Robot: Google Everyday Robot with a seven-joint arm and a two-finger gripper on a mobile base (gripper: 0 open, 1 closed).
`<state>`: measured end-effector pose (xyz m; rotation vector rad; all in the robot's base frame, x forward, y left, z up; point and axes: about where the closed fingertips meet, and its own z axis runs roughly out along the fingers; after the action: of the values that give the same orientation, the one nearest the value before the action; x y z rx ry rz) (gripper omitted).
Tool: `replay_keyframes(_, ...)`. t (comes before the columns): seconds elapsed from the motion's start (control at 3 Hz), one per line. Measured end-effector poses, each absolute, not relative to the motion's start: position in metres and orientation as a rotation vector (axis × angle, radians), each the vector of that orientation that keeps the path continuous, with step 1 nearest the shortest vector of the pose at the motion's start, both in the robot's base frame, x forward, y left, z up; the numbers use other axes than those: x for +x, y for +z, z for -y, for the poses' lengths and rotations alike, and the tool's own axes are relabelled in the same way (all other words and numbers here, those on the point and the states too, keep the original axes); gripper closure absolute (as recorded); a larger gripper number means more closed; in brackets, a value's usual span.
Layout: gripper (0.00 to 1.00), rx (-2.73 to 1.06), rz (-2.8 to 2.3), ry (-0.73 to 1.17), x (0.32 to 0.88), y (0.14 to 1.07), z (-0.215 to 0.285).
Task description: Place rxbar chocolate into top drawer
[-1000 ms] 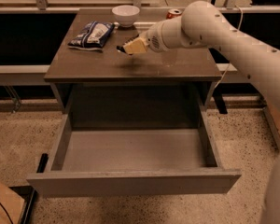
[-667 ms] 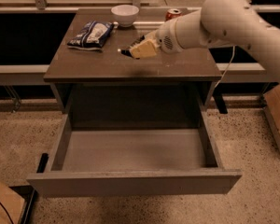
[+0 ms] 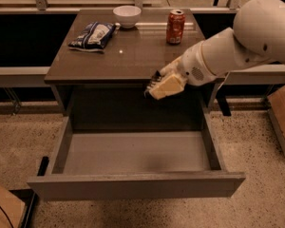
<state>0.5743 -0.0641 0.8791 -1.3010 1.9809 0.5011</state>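
You've got the gripper (image 3: pixel 157 86) at the cabinet (image 3: pixel 133 61) front edge, right of ctr, above the back of the top drawer (image 3: pixel 133 186), which stands open. It's clamped on the rxbar chocolate (image 3: pixel 153 80), w/ only a dark sliver showing. A bag (image 3: pixel 92 35), bowl (image 3: pixel 127 16) and red can (image 3: pixel 175 26) sit on top.

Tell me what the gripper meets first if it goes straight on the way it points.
The gripper, at the tabletop's front edge, points down-left; it would probably first meet the floor of the open top drawer, though depth is unclear.
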Motion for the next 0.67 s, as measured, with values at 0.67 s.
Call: replay_keyframes(0.67,1.00,-1.297,-2.103,0.614,0.5278,0.8183,0.0882)
